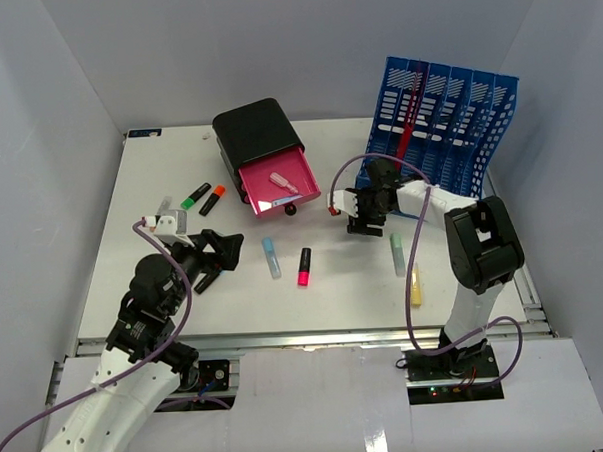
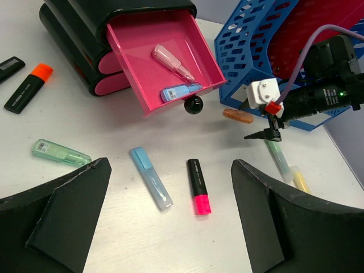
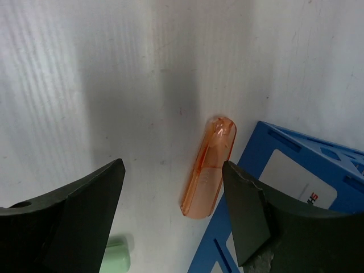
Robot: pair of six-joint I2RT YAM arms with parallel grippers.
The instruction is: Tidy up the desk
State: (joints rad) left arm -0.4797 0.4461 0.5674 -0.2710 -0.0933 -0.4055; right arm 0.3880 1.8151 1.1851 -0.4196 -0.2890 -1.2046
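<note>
The white desk (image 1: 154,292) holds loose highlighters. My right gripper (image 1: 364,219) is open and hangs low over a translucent orange pen (image 3: 209,168), which lies against the foot of the blue file rack (image 3: 296,187). In the right wrist view the gripper (image 3: 173,165) has the pen near its right finger. My left gripper (image 1: 219,258) is open and empty. In the left wrist view the gripper (image 2: 170,166) frames a light blue highlighter (image 2: 151,178) and a black, pink-capped highlighter (image 2: 199,186).
A black drawer unit (image 1: 254,131) has its pink drawer (image 1: 280,185) open with a pink and a blue pen inside. Green-capped (image 1: 195,197) and orange-capped (image 1: 212,200) markers lie at the left. A pale green pen (image 1: 397,254) and a yellow pen (image 1: 415,286) lie at the right. Another pale green pen (image 2: 60,152) lies by my left finger.
</note>
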